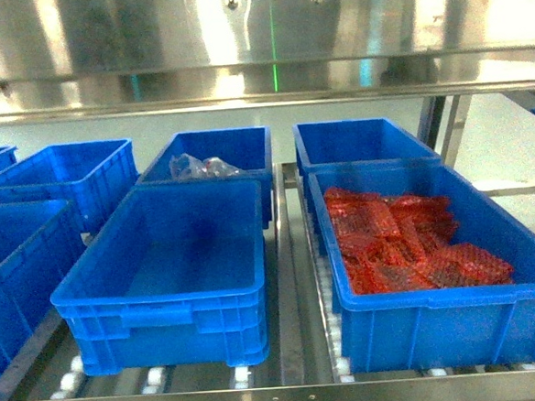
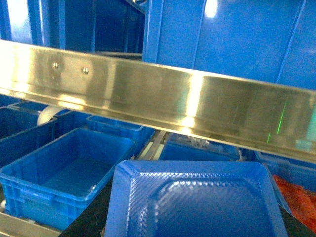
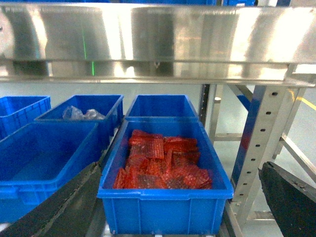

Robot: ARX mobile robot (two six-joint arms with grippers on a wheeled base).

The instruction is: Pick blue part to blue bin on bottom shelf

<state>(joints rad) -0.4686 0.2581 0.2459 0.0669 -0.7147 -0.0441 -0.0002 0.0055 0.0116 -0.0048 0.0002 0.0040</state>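
bin of red mesh bags (image 1: 408,237) front right; clear plastic bags (image 1: 201,167) in rear bin; steel front bar (image 1: 259,82) above

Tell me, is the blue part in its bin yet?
Not yet. Nothing looks placed: the blue bin on the bottom shelf is empty. The blue part is in the left claw; the right claw is open and bare. Left to do: find the blue part, which shows nowhere, grab it, drop it in.
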